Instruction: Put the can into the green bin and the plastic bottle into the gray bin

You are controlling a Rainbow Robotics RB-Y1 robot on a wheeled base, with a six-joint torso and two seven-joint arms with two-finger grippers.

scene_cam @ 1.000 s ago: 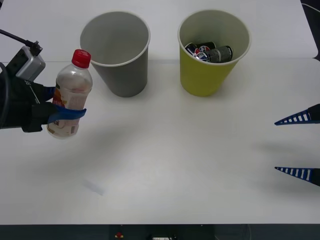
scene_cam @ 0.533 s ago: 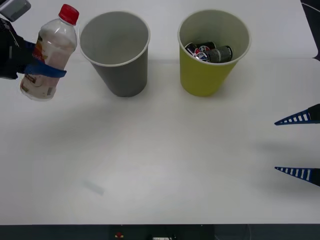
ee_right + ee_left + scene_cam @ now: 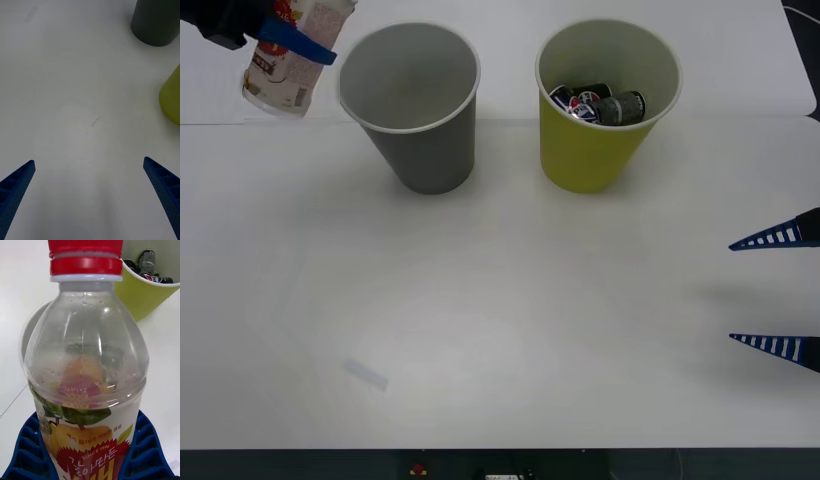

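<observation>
My left gripper point(image 3: 292, 40) is shut on the plastic bottle point(image 3: 288, 62), holding it in the air at the far left, just left of the gray bin's point(image 3: 417, 105) rim. The left wrist view shows the plastic bottle point(image 3: 86, 363) with its red cap, between my blue fingers point(image 3: 26, 450). The green bin point(image 3: 605, 110) stands right of the gray one and holds cans point(image 3: 598, 104), as the cans point(image 3: 148, 266) in the green bin point(image 3: 144, 296) also show. My right gripper point(image 3: 778, 292) waits open at the right edge, low over the table, fingertips point(image 3: 22, 176) apart.
A faint scuff point(image 3: 366, 373) marks the white table point(image 3: 510, 320) near the front left. The gray bin point(image 3: 155, 20) and green bin point(image 3: 170, 101) stand beyond the right gripper. The table's far right corner point(image 3: 805, 60) ends near the green bin.
My left gripper has lifted the bottle up and away from the front, then rightward toward the gray bin's rim. The right arm has not moved.
</observation>
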